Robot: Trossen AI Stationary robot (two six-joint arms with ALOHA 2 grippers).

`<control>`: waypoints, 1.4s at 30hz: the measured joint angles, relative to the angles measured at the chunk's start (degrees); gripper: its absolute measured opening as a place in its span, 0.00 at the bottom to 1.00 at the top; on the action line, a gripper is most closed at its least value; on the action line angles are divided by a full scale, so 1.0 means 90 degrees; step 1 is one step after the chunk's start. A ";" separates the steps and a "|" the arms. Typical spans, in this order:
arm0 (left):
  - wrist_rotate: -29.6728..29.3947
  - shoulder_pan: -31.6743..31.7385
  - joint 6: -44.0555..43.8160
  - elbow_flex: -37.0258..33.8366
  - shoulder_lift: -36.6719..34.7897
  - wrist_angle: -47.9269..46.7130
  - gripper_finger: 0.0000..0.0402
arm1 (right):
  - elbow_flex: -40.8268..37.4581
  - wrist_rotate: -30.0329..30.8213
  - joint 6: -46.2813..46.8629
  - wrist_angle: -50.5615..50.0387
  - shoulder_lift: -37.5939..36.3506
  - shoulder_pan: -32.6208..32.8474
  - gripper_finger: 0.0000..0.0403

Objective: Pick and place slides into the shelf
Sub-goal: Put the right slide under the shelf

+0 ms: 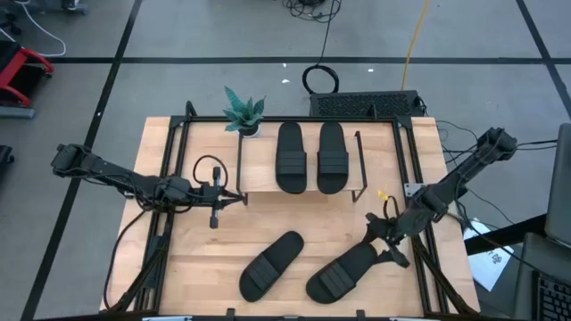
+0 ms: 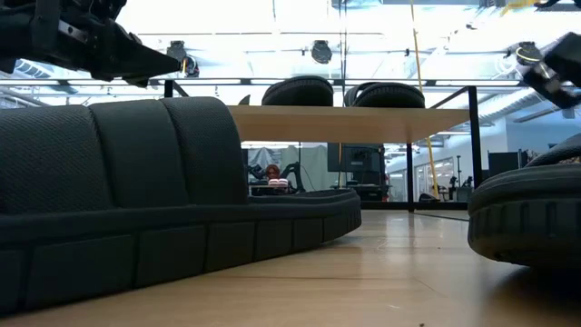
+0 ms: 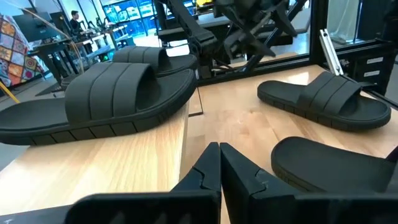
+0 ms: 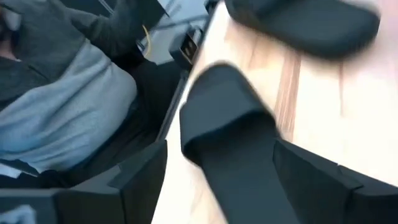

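On the table (image 1: 178, 267) the shelf (image 1: 259, 174) is seen at the far middle with two slides (image 1: 291, 158) already lying side by side on its top board, a small potted plant (image 1: 243, 113) just beside its far left corner. Two more slides lie on the near half of the table, long axes slanted toward the far right: the middle slide (image 1: 270, 266) lies free, while the right slide (image 1: 343, 272) has its far end below the spread fingers of the right hand (image 1: 385, 242) (not yet clamped, judging by the right wrist view). The left hand (image 1: 234, 197), fingers pressed together, is held just beside the shelf's left end, so the right arm is judged much the nearer, with the shelf's right post and occupied top to be cleared.
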 joint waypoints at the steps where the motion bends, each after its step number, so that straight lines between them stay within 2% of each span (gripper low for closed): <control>1: -0.0002 0.0000 -0.0005 0.0000 0.0000 0.0000 0.02 | -0.0002 0.0133 0.0157 0.0095 0.0144 0.0122 0.72; 6: 0.0000 0.0000 -0.0023 0.0000 0.0000 -0.0005 0.05 | -0.0002 0.0562 0.0719 0.1144 0.1011 0.0672 0.72; 12: 0.0000 0.0000 -0.0023 0.0000 0.0000 -0.0002 0.02 | -0.0002 0.1179 0.1603 0.1924 0.2043 0.1145 0.71; 16: 0.0002 0.0000 -0.0088 0.0000 0.0000 0.0012 0.01 | -0.0002 0.1336 0.2212 0.2484 0.2726 0.1206 0.71; 21: 0.0005 0.0000 -0.0271 0.0000 0.0000 0.0031 0.05 | -0.0002 0.1461 0.2582 0.3487 0.3557 0.1206 0.71; 27: 0.0014 0.0000 -0.0312 0.0000 0.0000 0.0037 0.08 | -0.0002 0.1746 0.3066 0.4100 0.4397 0.1185 0.71; 35: 0.0022 0.0000 -0.0315 0.0000 0.0000 0.0051 0.08 | -0.0002 0.1996 0.2997 0.4839 0.4725 0.0958 0.71; 42: 0.0022 0.0000 -0.0339 0.0000 0.0000 0.0068 0.08 | -0.0002 0.2112 0.2735 0.4801 0.4770 0.0705 0.69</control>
